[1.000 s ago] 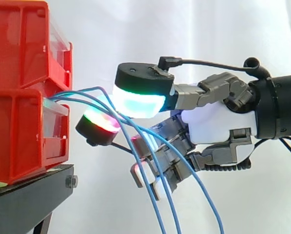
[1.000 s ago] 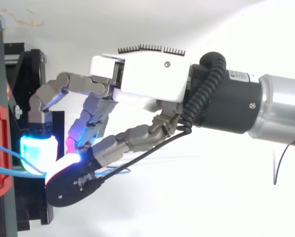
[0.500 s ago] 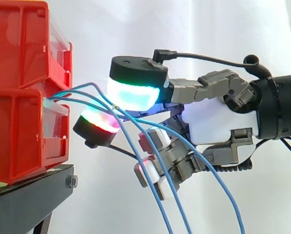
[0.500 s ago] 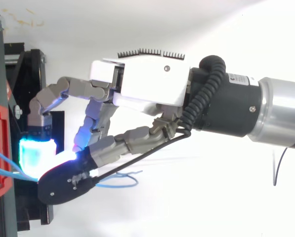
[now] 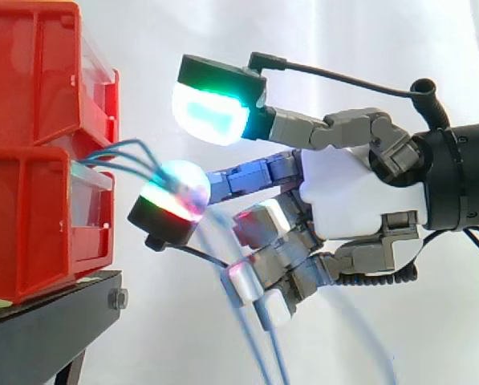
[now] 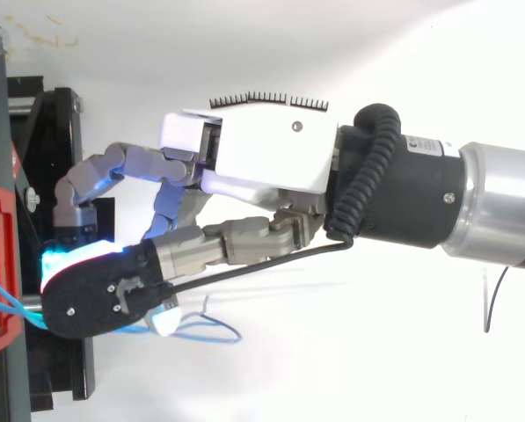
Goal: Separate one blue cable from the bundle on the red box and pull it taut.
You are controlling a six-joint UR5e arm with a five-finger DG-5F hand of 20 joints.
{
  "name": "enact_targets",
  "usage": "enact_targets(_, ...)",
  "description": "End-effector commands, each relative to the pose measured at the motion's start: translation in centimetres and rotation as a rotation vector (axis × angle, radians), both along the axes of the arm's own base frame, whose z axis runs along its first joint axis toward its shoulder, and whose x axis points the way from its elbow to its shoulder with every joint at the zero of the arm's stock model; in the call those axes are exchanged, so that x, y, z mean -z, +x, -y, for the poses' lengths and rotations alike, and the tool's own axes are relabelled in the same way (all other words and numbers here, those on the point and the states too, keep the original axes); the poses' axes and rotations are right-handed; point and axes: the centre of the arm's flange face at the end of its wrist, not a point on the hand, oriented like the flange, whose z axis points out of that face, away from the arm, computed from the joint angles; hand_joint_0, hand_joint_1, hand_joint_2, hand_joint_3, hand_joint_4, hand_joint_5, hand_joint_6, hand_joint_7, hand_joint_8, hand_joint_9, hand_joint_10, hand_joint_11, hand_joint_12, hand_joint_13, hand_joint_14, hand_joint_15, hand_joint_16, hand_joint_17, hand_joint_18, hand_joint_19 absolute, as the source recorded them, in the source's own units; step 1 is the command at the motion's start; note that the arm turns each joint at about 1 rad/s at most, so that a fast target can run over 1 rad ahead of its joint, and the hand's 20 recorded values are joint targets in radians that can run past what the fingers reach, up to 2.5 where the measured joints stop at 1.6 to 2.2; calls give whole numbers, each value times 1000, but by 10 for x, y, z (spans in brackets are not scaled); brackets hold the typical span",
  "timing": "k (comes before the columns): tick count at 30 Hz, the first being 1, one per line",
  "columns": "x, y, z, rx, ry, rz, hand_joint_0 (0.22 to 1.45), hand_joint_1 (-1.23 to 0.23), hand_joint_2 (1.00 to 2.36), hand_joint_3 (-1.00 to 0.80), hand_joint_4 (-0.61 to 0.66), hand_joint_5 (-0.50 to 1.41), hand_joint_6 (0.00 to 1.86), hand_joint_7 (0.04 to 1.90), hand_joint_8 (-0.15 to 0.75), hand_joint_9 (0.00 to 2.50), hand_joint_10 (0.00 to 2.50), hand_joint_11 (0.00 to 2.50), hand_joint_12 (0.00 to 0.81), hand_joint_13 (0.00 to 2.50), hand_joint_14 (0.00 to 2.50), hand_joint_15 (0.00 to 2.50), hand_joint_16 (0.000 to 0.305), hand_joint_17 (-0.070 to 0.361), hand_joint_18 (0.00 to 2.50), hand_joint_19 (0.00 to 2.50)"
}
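Trailing rightward off red bin [image 5: 30,224], blue cables [image 5: 99,158]

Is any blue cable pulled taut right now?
No, the blue cables bend out of the red bin and droop down beside the hand.

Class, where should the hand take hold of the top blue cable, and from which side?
Probably on the short span of the top blue cable just outside the red bins, where the strands fan apart and it stands clear. Bring the hand in from the side view's right: the bins block the left.
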Motion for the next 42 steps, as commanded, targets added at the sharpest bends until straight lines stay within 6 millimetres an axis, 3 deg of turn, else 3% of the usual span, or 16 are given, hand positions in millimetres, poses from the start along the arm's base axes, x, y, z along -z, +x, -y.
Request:
enact_targets(1,0,0,0,1,1,0,449,-544,1000,-500,115,-121,828,959,365,1381,12,844,448,1170,16,584,53,120,1093,523)
enact_targets(3,0,0,0,1,2,0,445,-639,1000,-500,117,-133,848,919,358,1351,12,845,447,1164,18,587,54,120,1099,515)
enact_targets(7,1,0,-1,-1,3,-1,462,-690,1000,-500,116,-137,853,907,351,1351,12,854,432,1154,18,583,51,115,1080,516)
enact_targets(20,1,0,-1,-1,3,-1,498,-642,1000,-500,126,-147,821,858,342,1334,12,878,417,1146,18,601,48,109,1055,540)
enact_targets(24,3,-1,1,1,1,-6,497,-610,1000,-500,151,-112,632,1019,334,1318,13,837,416,1140,17,590,49,109,1048,535)
enact_targets(27,9,-4,1,3,-4,-20,489,-596,1000,-500,203,-98,501,1200,334,1292,14,757,416,1117,18,571,49,111,1039,517)
enact_targets(29,19,-8,3,2,-10,-42,484,-591,1000,-500,259,-108,501,1087,328,1238,12,663,411,1101,16,542,50,112,1021,499)
enact_targets(32,54,-24,11,7,-21,-105,478,-586,1000,-500,292,-117,502,986,319,1179,14,553,404,1068,15,496,49,111,996,482)
enact_targets(39,77,-28,26,56,-20,-56,473,-587,1000,-500,289,-124,502,906,318,1120,9,431,398,986,12,413,49,109,917,423)
enact_targets(42,82,-25,23,56,-27,-6,469,-594,1000,-500,285,-126,502,872,310,1077,8,366,401,912,10,340,48,107,799,334)
